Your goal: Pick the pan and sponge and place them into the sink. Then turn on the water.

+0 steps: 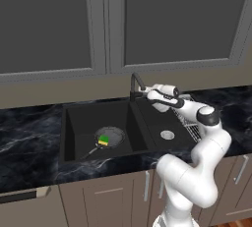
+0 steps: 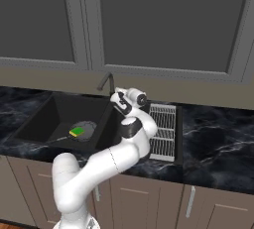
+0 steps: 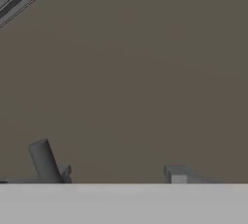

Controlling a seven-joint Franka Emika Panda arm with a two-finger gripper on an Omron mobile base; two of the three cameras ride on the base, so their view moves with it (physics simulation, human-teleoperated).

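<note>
left base view: pan [image 1: 110, 136] in the sink's [image 1: 74, 118] left bowl, sponge [image 1: 103, 140] sitting on it
claw [image 1: 145, 92]: up by the faucet [image 1: 135, 81], wide open and gripping nothing
right base view: dish rack [image 2: 162, 130] on the counter [image 2: 218, 139] right of the sink

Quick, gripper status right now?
Gripper: open, holding nothing, up at the faucet.
</note>
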